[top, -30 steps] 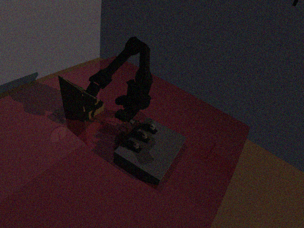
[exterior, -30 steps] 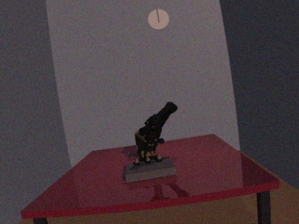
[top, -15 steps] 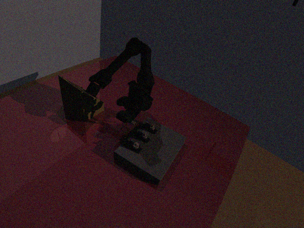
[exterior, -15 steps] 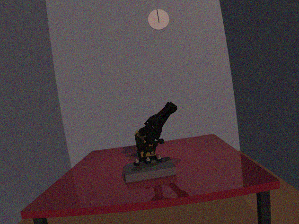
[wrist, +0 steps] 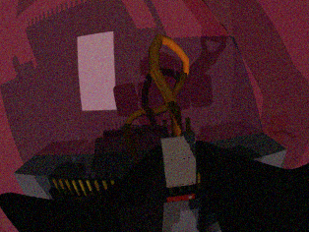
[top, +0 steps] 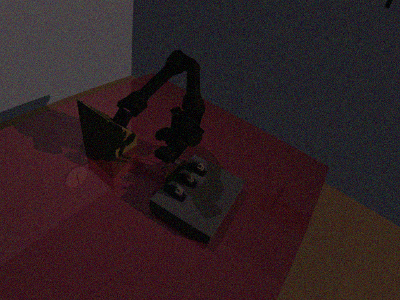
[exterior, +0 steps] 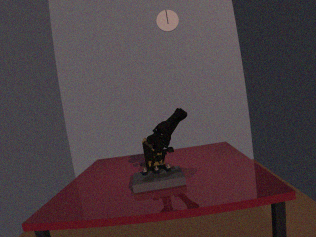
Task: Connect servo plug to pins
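The plug (wrist: pixel 178 159) is a pale block in the wrist view, with orange, yellow and dark wires (wrist: pixel 156 54) looping up from its far end. My gripper (wrist: pixel 178 150) (top: pixel 170 160) is shut on it, one black finger on either side. The grey holder (top: pixel 226 197) (exterior: pixel 158 185) (wrist: pixel 46 164) lies on the table, with my gripper low at one edge. Gold pins (wrist: pixel 81 186) show left of the plug. The red band (wrist: pixel 181 198) lies just past the plug's near end. The plug's holes and the dot cannot be made out, nor whether any pin is inside.
Three dark blocks with pale tops (top: pixel 200 166) (exterior: pixel 167 167) stand along the holder's edge, close to my gripper. A dark upright panel (top: pixel 100 135) stands on the red table (top: pixel 264 200) (exterior: pixel 107 204) by the arm. A pale rectangle (wrist: pixel 96 71) shows on the tabletop. The light is dim.
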Motion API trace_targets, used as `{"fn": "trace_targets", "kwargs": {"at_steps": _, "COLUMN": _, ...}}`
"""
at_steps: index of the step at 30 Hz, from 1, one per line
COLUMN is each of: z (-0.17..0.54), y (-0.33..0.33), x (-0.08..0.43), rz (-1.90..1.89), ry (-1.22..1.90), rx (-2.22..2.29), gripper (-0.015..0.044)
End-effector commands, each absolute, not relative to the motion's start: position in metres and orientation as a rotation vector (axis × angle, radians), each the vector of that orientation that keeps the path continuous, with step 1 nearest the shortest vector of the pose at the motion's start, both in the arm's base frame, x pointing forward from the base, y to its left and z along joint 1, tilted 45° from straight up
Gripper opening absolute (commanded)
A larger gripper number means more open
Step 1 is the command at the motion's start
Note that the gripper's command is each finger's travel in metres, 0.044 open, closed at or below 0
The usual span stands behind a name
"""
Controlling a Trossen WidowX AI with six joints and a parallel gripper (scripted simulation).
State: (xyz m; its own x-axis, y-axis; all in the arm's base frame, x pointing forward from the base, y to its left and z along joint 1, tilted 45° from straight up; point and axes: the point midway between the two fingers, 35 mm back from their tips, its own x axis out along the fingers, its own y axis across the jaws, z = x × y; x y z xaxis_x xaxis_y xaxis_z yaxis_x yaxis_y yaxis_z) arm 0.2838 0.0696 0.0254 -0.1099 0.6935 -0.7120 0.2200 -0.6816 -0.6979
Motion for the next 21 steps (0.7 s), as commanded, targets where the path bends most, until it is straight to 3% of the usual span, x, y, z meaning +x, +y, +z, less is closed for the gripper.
{"fn": "trace_targets", "kwargs": {"at_steps": 1, "z": 0.0270, "y": 0.0707, "x": 0.2875, "rz": 1.845, "ry": -1.003, "rx": -1.813, "gripper": 0.0000}}
{"fn": "trace_targets", "kwargs": {"at_steps": 14, "z": 0.0285, "y": 0.0728, "x": 0.2954, "rz": 1.844, "ry": -1.004, "rx": -1.813, "gripper": 0.0000}}
{"fn": "trace_targets", "kwargs": {"at_steps": 21, "z": 0.0246, "y": 0.0722, "x": 0.2918, "rz": 1.844, "ry": -1.003, "rx": -1.813, "gripper": 0.0184}}
